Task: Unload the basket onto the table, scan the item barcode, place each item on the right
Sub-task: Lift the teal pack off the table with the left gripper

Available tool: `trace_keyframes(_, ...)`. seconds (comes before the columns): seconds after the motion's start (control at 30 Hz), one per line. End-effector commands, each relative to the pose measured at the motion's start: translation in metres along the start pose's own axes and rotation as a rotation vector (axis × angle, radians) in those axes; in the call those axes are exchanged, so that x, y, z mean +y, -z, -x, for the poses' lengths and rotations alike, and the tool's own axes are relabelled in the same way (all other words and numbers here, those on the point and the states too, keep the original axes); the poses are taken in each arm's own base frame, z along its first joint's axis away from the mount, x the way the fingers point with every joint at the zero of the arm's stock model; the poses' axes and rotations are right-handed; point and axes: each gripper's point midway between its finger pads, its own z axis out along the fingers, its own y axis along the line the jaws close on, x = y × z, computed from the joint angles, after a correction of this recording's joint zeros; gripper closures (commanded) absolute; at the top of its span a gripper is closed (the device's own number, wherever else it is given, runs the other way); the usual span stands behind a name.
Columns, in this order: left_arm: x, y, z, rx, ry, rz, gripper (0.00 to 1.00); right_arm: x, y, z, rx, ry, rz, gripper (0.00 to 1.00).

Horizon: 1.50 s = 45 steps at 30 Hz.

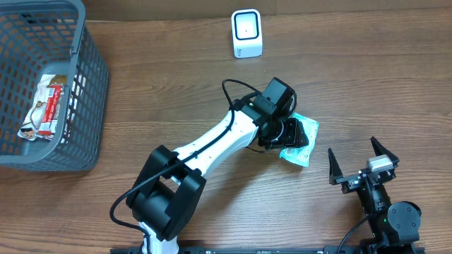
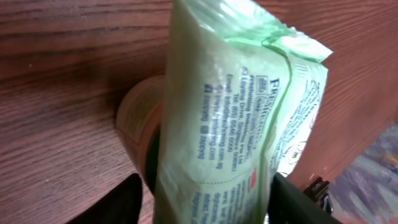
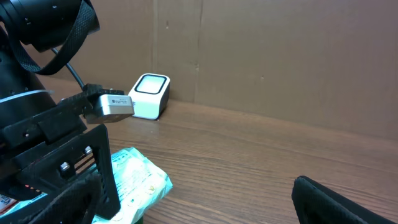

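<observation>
Gripper at item: left gripper, jaws part open around the pale green crinkled plastic packet, which stands edge-up between the two dark fingers with its printed side facing the wrist camera. No barcode shows among the small print there.

Location of item: right of centre on the brown wood-grain table, well apart from the small white box-shaped scanner at the far edge. Whether the packet's lower edge is touching the wood cannot be told.

Reason for approach: probably to lift the packet by its edges, leaving both flat faces free to be turned toward the scanner window.

Left arm pose: white-and-black links reach diagonally from the near base toward the far right, wrist bent down over the packet.

Right gripper: released, fingers spread wide, nothing between them. It is parked well above the table near the front right, just beside the packet, facing the scanner.

Other stock: grey plastic mesh basket at far left, holding a red-and-white wrapped snack.
</observation>
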Motion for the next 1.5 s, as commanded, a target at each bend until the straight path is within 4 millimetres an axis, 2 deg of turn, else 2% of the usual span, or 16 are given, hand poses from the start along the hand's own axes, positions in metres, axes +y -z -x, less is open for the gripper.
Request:
trace_keyframes(0.0, 0.028, -0.016, -0.009, 0.052, -0.016, 0.054, 0.43, -0.001, 0.000, -0.003, 0.000, 0.004, -0.004, 0.00)
trace_keyframes(0.17, 0.019, -0.012, -0.008, 0.071, -0.080, -0.008, 0.38, -0.001, 0.000, -0.003, 0.000, 0.004, -0.004, 0.00)
trace_keyframes(0.33, 0.013, -0.004, -0.001, 0.071, -0.146, -0.074, 0.40, -0.001, 0.000, -0.003, 0.000, 0.004, -0.004, 0.00)
trace_keyframes(0.5, 0.011, 0.006, 0.003, 0.087, -0.149, -0.158, 0.53, -0.001, 0.000, -0.003, 0.000, 0.004, -0.004, 0.00)
trace_keyframes(0.6, 0.013, 0.010, 0.006, 0.086, -0.142, -0.178, 0.67, -0.001, 0.000, -0.003, 0.000, 0.004, -0.004, 0.00)
trace_keyframes(0.73, 0.017, 0.014, 0.011, 0.079, -0.125, -0.185, 0.71, -0.001, 0.000, -0.003, 0.000, 0.004, -0.004, 0.00)
trace_keyframes(0.9, 0.014, 0.021, 0.012, 0.087, -0.149, -0.249, 0.77, -0.001, 0.000, -0.003, 0.000, 0.004, -0.004, 0.00)
trace_keyframes(1.2, 0.020, 0.034, 0.023, 0.058, -0.130, -0.275, 0.81, -0.001, 0.000, -0.003, 0.000, 0.004, -0.004, 0.00)
trace_keyframes(1.33, 0.015, 0.045, 0.024, 0.054, -0.160, -0.334, 0.84, -0.001, 0.000, -0.003, 0.000, 0.004, -0.004, 0.00)
trace_keyframes(1.47, 0.019, 0.050, 0.029, 0.042, -0.148, -0.343, 0.92, -0.001, 0.000, -0.003, 0.000, 0.004, -0.004, 0.00)
